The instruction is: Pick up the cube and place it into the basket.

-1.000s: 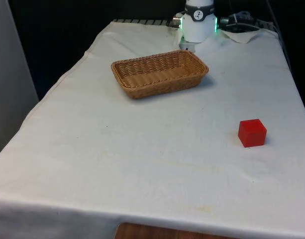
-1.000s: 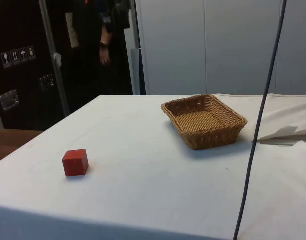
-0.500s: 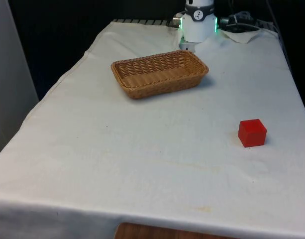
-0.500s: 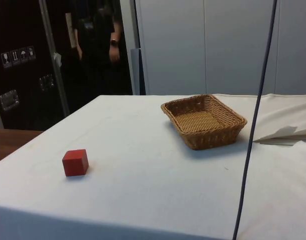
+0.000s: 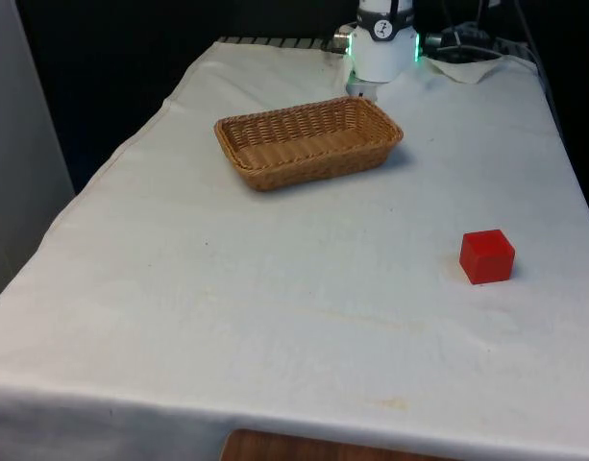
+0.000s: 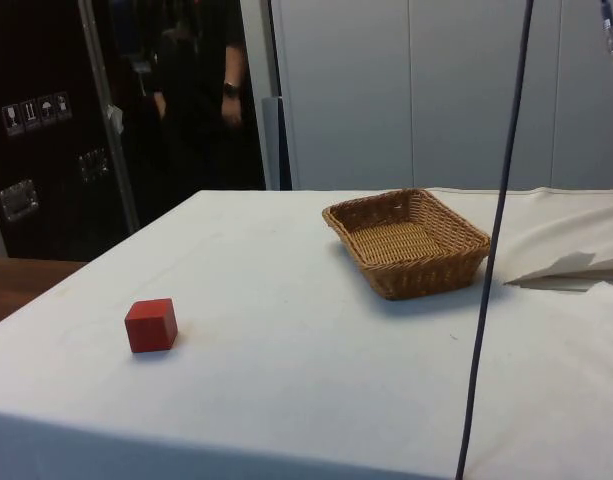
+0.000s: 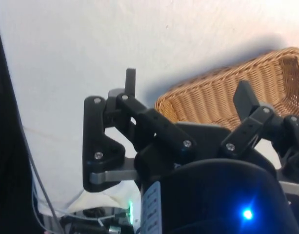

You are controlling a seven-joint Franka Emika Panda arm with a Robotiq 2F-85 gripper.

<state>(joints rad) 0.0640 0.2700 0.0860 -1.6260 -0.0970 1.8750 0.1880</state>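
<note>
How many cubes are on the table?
1. The red cube sits alone on the white cloth, near the front view's right edge, well apart from the basket, whose inside looks empty.

Gripper (image 7: 188,87) aloft over table, fingers (image 7: 130,80) spread wide apart, holding nothing.

We see a plain red cube (image 5: 487,256) at the front view's right, a tan-brown woven wicker basket (image 5: 308,140) with a ribbed weave farther off, a white tablecloth (image 5: 275,288), and black gripper fingers (image 7: 130,83).
</note>
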